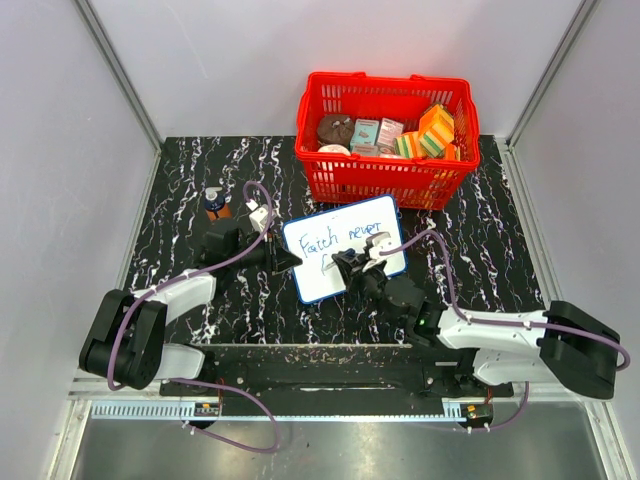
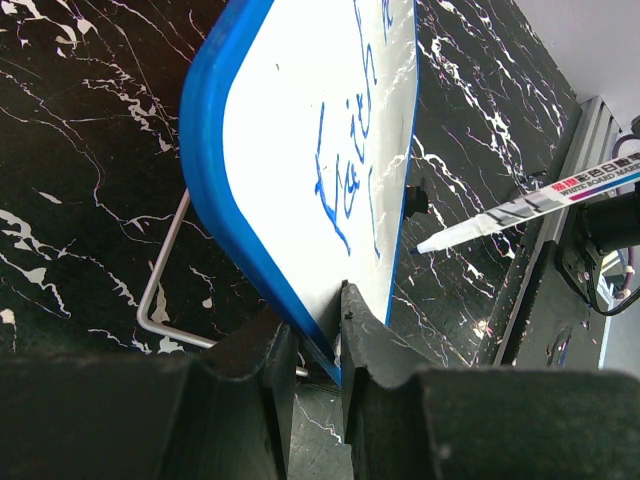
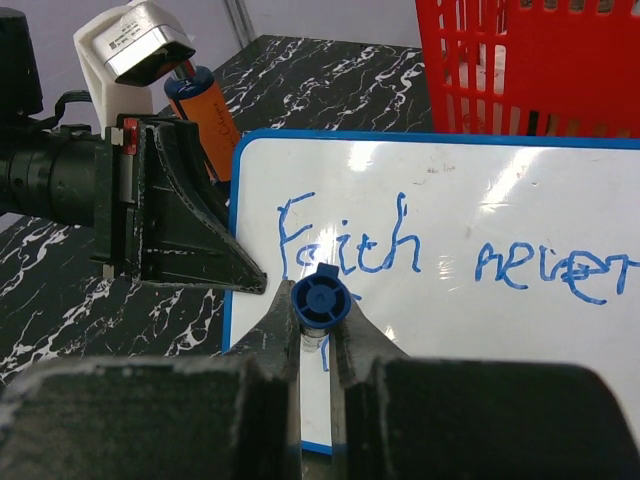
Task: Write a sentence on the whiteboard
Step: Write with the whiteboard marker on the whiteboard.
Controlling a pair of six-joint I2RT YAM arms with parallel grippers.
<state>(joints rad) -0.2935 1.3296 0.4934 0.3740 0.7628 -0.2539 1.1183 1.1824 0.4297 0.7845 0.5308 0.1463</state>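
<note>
Toward the left edge of the bench, the left gripper (image 1: 283, 258) is clenched on the whiteboard's (image 1: 318, 275) short left side, its fingers (image 2: 262, 350) pinching the blue frame so the face tips up off the bench, with a wire stand (image 2: 160, 290) showing behind it; the board sits about mid-bench, its long axis running from the near left toward the far right corner, just short of the red basket (image 1: 385, 180) at the far edge; the sentence (image 3: 450, 255) reads "Faith never" along the upper line, and the band below it is mostly bare; to the right, the right gripper (image 1: 345, 265) grasps the marker (image 2: 500, 215) roughly level between its jaws, cap end (image 3: 320, 298) toward its own camera, barrel pointing across at the board; the tip lies below "Faith", near the board's lower long side, so the second line runs rightward from the fingers, parallel to the long axis; whether the tip touches the surface I cannot tell; the right arm alone is placed to write, while the left one steadies the board.
</note>
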